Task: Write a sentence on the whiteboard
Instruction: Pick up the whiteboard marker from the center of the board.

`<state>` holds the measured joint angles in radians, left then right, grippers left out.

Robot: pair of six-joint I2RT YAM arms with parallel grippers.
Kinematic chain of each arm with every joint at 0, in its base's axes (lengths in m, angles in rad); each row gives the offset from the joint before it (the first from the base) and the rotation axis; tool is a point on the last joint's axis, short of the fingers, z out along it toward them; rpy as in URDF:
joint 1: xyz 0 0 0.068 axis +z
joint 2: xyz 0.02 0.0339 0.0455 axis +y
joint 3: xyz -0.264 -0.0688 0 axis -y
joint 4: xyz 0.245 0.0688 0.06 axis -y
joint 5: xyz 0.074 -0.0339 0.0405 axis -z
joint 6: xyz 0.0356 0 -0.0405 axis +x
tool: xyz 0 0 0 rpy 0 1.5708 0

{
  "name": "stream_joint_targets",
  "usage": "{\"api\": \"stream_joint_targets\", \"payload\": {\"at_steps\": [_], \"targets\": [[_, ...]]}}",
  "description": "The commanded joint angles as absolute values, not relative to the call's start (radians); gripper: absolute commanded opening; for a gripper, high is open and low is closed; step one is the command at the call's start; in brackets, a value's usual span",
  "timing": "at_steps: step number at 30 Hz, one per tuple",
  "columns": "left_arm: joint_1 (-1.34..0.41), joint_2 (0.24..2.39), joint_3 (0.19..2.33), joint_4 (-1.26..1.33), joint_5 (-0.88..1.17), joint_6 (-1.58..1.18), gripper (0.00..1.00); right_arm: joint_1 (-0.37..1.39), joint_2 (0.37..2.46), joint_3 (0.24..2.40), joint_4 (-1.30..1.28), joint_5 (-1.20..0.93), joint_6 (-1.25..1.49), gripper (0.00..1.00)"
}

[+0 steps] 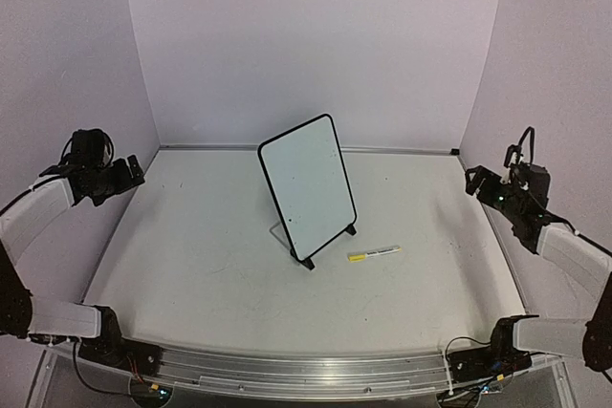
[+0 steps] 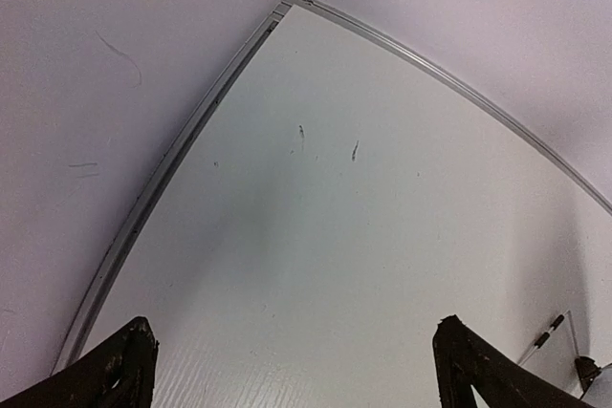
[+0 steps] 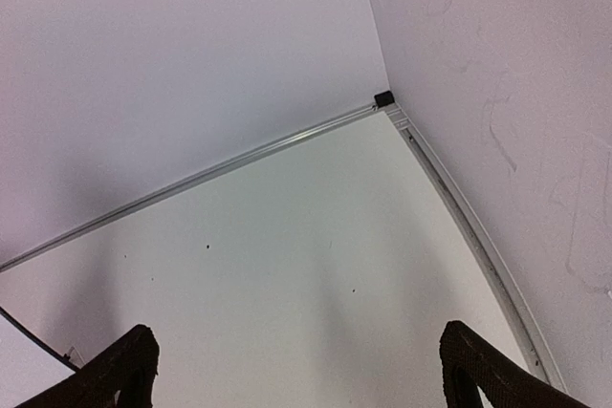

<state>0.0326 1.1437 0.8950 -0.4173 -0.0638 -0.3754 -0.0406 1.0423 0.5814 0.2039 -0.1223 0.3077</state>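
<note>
While L tool (image 2: 295,327) & R tool (image 3: 298,332) gape empty, whiteboard (image 1: 308,183) stands tilted, black-framed, plain white.

The top camera looks down from high behind the near edge over the whole flat white table (image 1: 191,274). Each wrist camera faces its own back corner (nearer, lower), sharing that tabletop.

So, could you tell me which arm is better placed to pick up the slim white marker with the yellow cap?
Probably the right: the slim white yellow-capped marker lies right of the upright black-framed whiteboard, nearer the open right gripper.
</note>
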Motion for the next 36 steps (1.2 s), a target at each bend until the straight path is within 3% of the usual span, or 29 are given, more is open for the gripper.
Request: {"api": "stream_joint_targets", "payload": {"at_steps": [1, 8, 15, 36], "targets": [[0.031, 1.085, 1.070, -0.545, -0.024, -0.321, 1.00, -0.040, 1.077, 0.649, 0.152, -0.267, 0.297, 0.98], [0.031, 1.157, 1.297, -0.685, 0.139, -0.150, 0.99, 0.057, 1.130, 0.688, 0.100, -0.354, 0.212, 0.98], [0.031, 1.114, 1.101, -0.440, 0.271, -0.157, 0.99, 0.267, 1.305, 0.759, 0.075, -0.380, 0.128, 0.93], [0.031, 1.152, 1.079, -0.490, 0.242, -0.101, 0.99, 0.546, 1.850, 0.972, 0.181, -0.302, 0.009, 0.60]]}}
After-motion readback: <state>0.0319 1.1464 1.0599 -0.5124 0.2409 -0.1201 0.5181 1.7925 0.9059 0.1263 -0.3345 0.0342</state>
